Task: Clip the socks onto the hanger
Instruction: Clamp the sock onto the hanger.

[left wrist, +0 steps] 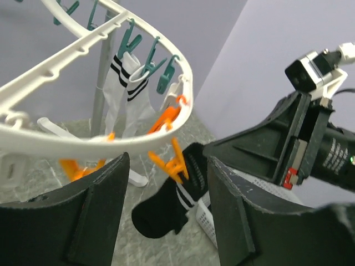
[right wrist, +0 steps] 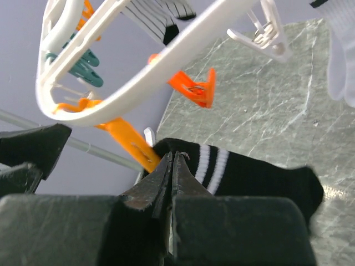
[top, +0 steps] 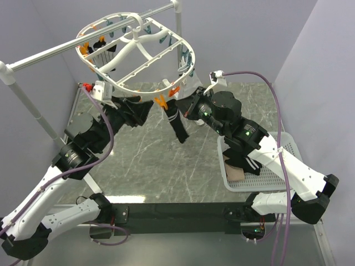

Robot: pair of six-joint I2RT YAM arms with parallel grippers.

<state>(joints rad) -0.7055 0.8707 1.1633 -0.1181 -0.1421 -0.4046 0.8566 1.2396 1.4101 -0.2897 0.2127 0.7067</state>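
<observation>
Grey marbled counter below, lilac walls on three sides. Nearest, at the right: white lattice basket holding a pinkish-beige sock and a black striped sock, both waiting. Further in, over mid-counter: black sock with white cuff bands, hanging toe-down from an orange clip on the near rim of the hanger. Closed tight against the cuff, just beside that clip: right end effector; no telling from here of fabric nipped between the tips or not. Parted and empty, just left of the clip: left end effector, with the sock in sight through the gap. Beyond, on the far rim: white socks under teal clips, then the silver rail against the far wall.

Judged step: confirming this sock's hold, then clearing out for the next one. Best done by looking for a clip bite across the whole cuff, not a corner. Back the right tips off slowly and straight, so as not to drag the cuff out. Keep the left low and parted, ready to steady a swinging frame.

Tight quarters between both arms under the near rim, with spare orange clips close by and easy to snag. Open room downward and nearward over bare counter. Wall close on the right, past the basket.
</observation>
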